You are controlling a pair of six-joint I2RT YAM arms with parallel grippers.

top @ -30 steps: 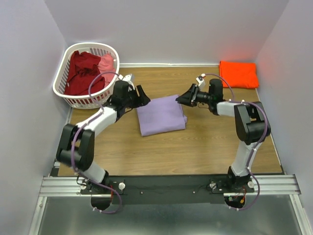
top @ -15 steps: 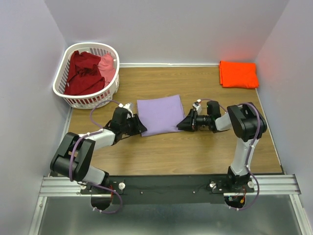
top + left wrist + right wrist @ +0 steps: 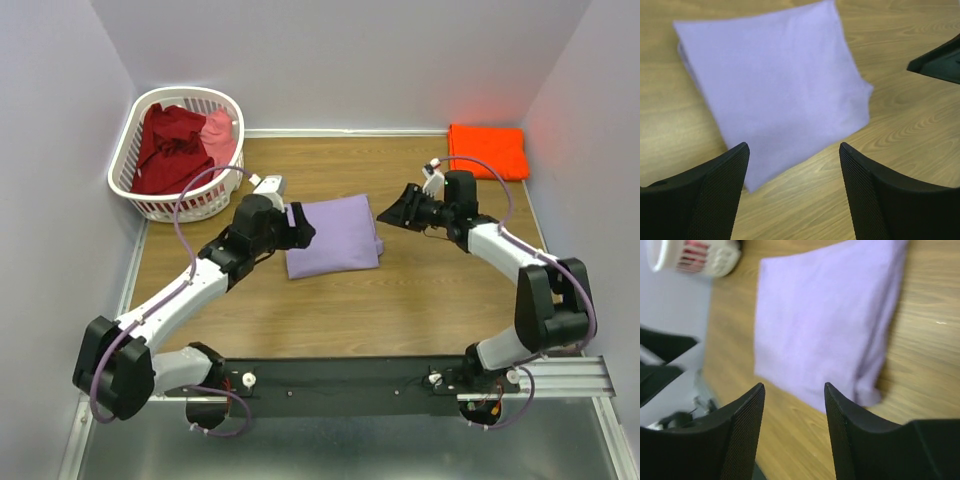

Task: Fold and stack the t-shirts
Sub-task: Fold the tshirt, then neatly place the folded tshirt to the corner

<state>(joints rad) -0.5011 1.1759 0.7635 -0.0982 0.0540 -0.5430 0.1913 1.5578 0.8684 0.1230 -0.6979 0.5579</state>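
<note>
A folded lavender t-shirt (image 3: 331, 235) lies flat at the middle of the wooden table; it also shows in the left wrist view (image 3: 775, 85) and the right wrist view (image 3: 825, 320). A folded orange t-shirt (image 3: 488, 151) lies at the back right corner. A dark red t-shirt (image 3: 168, 146) and a pink t-shirt (image 3: 217, 127) lie in the basket. My left gripper (image 3: 300, 226) is open and empty above the lavender shirt's left edge. My right gripper (image 3: 392, 212) is open and empty, raised just right of that shirt.
The white slotted laundry basket (image 3: 130, 192) stands at the back left corner. Lavender walls close in the table at the back and both sides. The black rail with the arm bases (image 3: 340, 380) runs along the near edge.
Both grippers have risen from the table beside the lavender shirt's near corners and moved toward the back. The shirt stays folded in place.
</note>
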